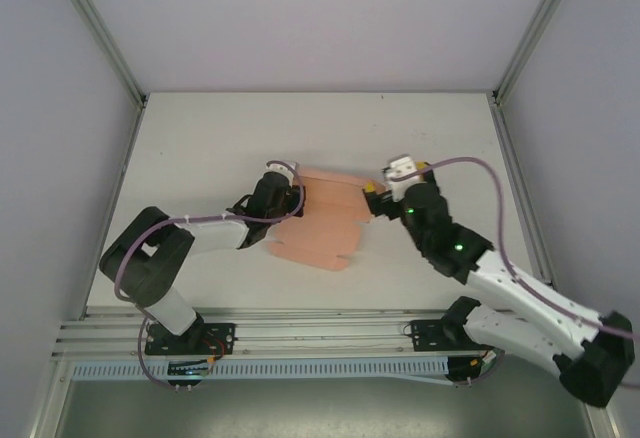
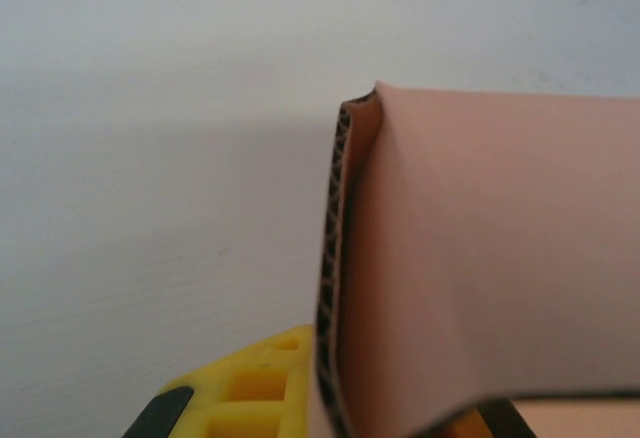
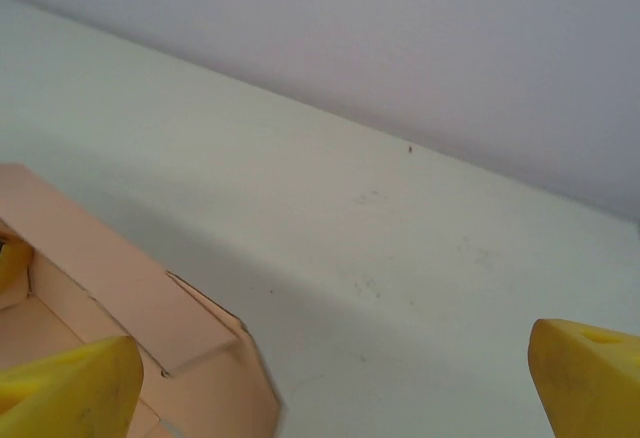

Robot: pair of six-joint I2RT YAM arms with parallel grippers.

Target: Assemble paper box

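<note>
Pale walls are enclosing the white worktop (image 1: pixel 300 128). The left gripper (image 1: pixel 290 204) is pinching shut on the paper box (image 1: pixel 325 226), gripping a folded-up wall, with the rest of the card spreading away to that gripper's right. The right gripper (image 1: pixel 398 180) is standing wide, holding nothing, its jaws high above the table, the box off to one side. With one pinch holding, raised flaps risk springing flat, or the card sliding when pushed.

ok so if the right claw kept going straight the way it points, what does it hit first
Probably the bare white table, just past the salmon-pink card paper box. The open right claw has the box off to one side of its line, low in the right wrist view; depth is unclear.
</note>
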